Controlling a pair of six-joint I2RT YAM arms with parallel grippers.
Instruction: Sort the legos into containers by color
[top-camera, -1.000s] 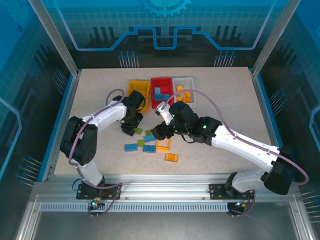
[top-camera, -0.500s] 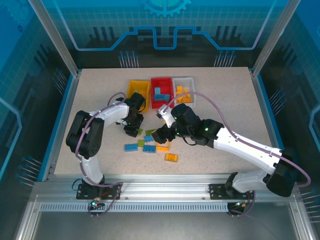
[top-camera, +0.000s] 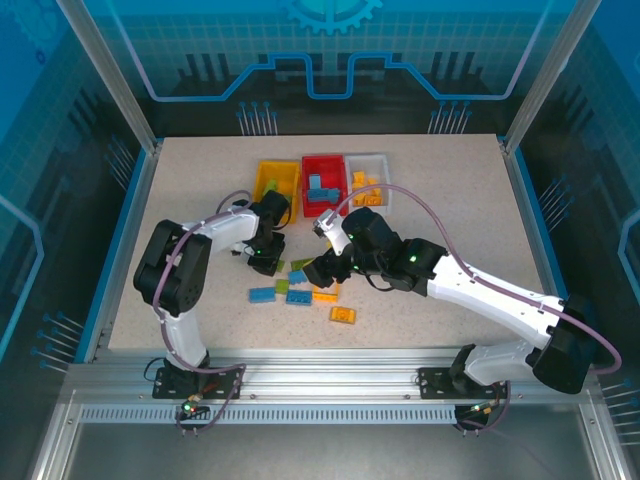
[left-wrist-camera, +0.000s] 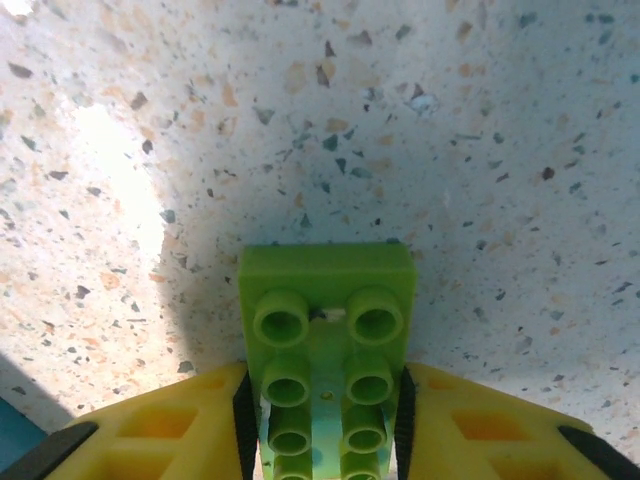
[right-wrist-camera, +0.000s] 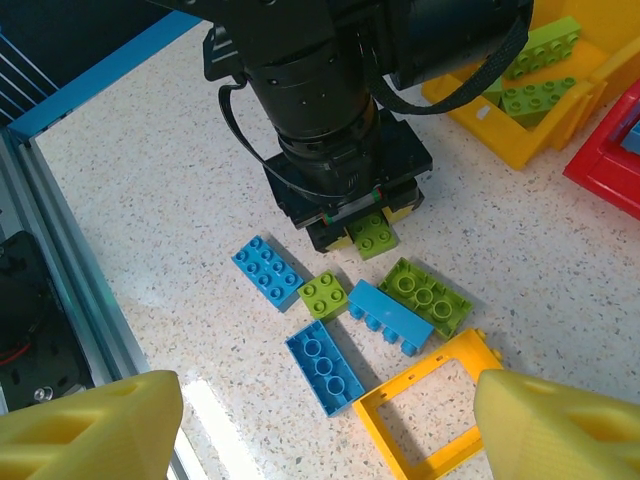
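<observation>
Green brick is now pinched tight between the jaws of the left gripper, which has come down and shut on it, ready for the yellow bin beyond, while the right gripper gapes wide and empty, loose legos just ahead.

Three open bins stand side by side toward the tabletop's far edge. The yellow bin on the left holds green bricks, the red bin in the middle holds blue, and the white bin on the right holds orange-yellow. Mid-tabletop, loose legos lie some studs up, some not: blue bricks, a green four-stud piece, an open orange frame and an orange brick. One green brick is pinched flat.
</observation>
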